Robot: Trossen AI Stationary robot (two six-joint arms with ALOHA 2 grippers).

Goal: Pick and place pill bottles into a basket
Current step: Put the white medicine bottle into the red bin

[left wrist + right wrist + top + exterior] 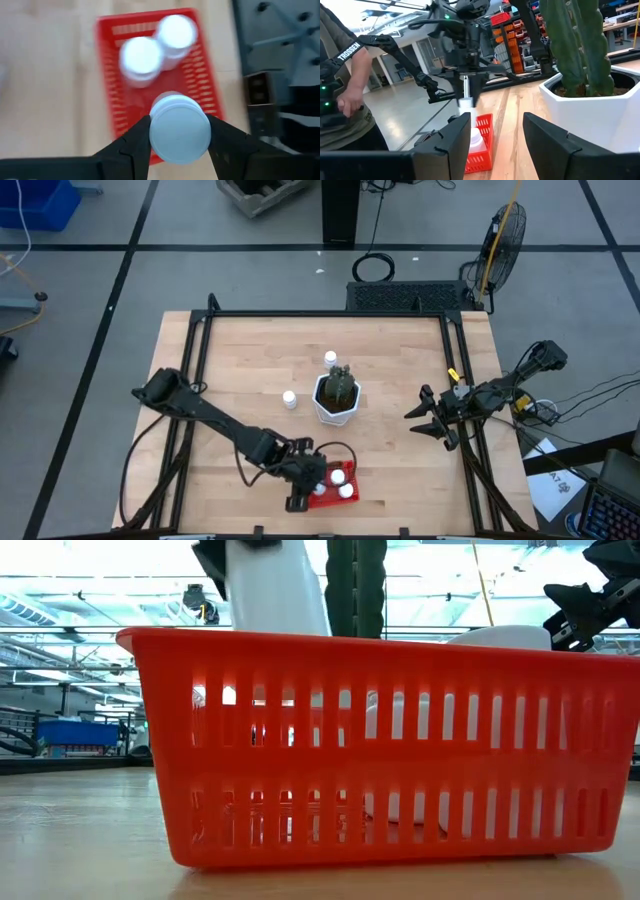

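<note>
From above, your left hand [312,485] hangs over the small red plastic mesh basket [345,502] at the wooden bench's [240,360] near edge; two loose white pill bottles [289,398] stand beside the white hexagonal pot [336,408]. Your left wrist camera shows that hand clamped on a white-capped bottle [180,127], above two bottles [141,56] already inside. Your right hand [432,420], fingers spread, waits right.

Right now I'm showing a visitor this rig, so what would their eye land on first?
The red basket at the table's near edge, with two white pill bottles already inside. Right above it the left tool grips a third bottle. Mid-table stands a white pot with a cactus; the right tool waits open at the right edge.
</note>
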